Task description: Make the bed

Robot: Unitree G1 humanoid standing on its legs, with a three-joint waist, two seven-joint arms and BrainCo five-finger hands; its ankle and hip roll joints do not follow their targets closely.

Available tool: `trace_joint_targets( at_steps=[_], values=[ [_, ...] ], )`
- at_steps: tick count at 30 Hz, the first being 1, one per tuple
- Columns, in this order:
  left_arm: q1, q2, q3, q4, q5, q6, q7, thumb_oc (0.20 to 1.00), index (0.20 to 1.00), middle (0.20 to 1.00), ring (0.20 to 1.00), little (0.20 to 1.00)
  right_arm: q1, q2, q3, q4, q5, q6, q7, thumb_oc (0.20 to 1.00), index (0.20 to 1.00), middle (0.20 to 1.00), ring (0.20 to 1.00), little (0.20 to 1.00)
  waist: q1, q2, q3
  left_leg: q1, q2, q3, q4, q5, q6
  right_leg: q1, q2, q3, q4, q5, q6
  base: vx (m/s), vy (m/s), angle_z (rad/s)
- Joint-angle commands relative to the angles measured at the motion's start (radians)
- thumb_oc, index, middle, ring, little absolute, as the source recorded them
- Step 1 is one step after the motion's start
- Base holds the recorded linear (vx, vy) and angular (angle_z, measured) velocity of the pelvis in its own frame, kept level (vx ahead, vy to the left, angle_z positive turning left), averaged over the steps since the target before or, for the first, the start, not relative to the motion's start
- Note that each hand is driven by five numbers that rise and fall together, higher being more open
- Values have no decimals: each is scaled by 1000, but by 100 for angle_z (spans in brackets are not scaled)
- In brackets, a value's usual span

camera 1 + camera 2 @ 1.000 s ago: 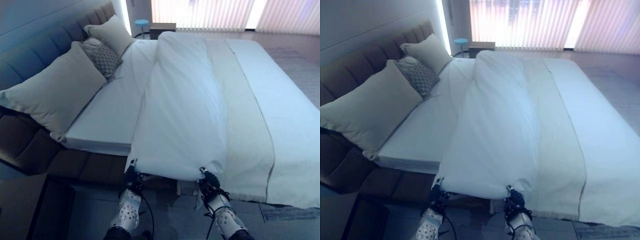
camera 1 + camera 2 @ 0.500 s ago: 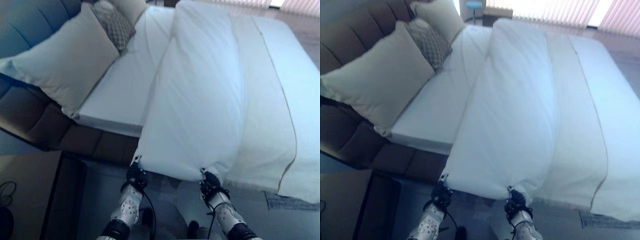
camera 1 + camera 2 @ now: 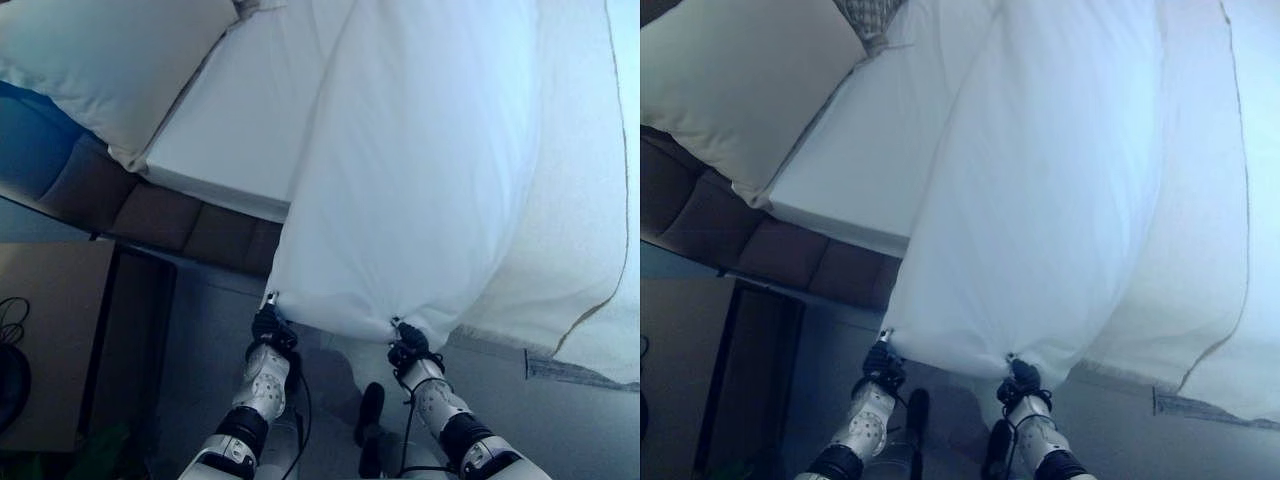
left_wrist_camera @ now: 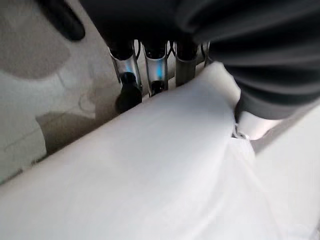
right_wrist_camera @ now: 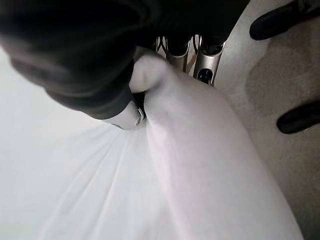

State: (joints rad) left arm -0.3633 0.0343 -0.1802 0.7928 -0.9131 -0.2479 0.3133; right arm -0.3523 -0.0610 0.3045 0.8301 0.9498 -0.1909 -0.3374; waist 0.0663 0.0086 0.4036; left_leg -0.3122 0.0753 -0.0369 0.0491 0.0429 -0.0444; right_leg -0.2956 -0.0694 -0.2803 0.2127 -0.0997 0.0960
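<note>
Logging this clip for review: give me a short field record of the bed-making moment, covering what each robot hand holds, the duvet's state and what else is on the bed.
left robot hand: shut on the white duvet's near edge
right robot hand: shut on the same edge
duvet: bunched lengthwise, hanging off the bed's side between both hands
mattress sheet: bare beside the duvet
pillow: at the headboard end
cream blanket: lies on the duvet's far side

Both arms are reaching forward side by side from the lower edge of the head views. The left hand point(image 3: 268, 326) is gripping, its fingers point(image 4: 128, 75) curling round the duvet's point(image 3: 420, 180) near hem. The right hand point(image 3: 405, 350) is doing likewise, its fingers point(image 5: 202, 62) clamping the same hem alongside.
</note>
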Motion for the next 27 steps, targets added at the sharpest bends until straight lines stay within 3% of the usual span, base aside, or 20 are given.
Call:
trace_joint_targets(
  at_steps=[1,6,7,8,9,18,22,27],
  values=[
    [72,74,26,78,27,-43,92,200,200,200,200,200,45,0,-6,2,-50,-55,-67,200,200,200,200,200,22,-59,24,-23,-112,32,-136,85,-23,7,-19,35,-269,223,20,-9,-20,24],
    [-44,81,-25,179,104,-15,98,200,200,200,200,200,-58,0,-19,81,-72,-85,-125,200,200,200,200,200,-8,-51,69,-109,-106,48,-136,102,-36,-74,-17,36,-300,259,28,-16,-2,15],
    [-44,81,-25,179,104,-16,98,213,213,213,213,213,-59,0,-19,81,-72,-85,-125,272,272,272,272,272,-8,-51,68,-110,-106,48,-136,102,-36,-75,-17,36,-300,260,28,3,8,-3],
    [-62,85,-32,197,131,-4,99,545,545,545,545,545,-77,-1,-24,107,-72,-79,-124,1000,1000,1000,1000,1000,-11,-49,72,-122,-105,49,-136,105,-38,-89,-18,37,-300,262,28,0,0,0],
    [-81,95,-36,212,146,3,99,1000,1000,1000,1000,1000,-102,-5,-29,124,-66,-79,-123,1000,1000,1000,1000,1000,-15,-45,78,-135,-104,53,-136,108,-40,-105,-18,40,-300,266,29,17,12,-5],
    [-106,144,-10,331,252,50,82,1000,1000,1000,1000,1000,-122,-61,-72,286,-132,-18,-71,1000,1000,1000,1000,1000,-41,-32,74,-149,-107,74,-136,101,-42,-132,-16,66,-300,269,31,41,0,-3],
    [-37,148,16,377,290,80,40,1000,1000,1000,1000,1000,-51,-104,-119,368,-182,28,-20,1000,1000,1000,1000,1000,-56,-18,58,-107,-112,88,-136,87,-35,-99,-12,81,-300,257,26,48,-6,-7],
    [37,136,62,387,269,82,7,1000,1000,1000,1000,1000,31,-134,-190,392,-179,38,12,1000,1000,1000,1000,1000,-73,-3,42,-56,-116,98,-136,74,-26,-58,-10,98,-285,234,17,28,-21,-15]
  ],
)
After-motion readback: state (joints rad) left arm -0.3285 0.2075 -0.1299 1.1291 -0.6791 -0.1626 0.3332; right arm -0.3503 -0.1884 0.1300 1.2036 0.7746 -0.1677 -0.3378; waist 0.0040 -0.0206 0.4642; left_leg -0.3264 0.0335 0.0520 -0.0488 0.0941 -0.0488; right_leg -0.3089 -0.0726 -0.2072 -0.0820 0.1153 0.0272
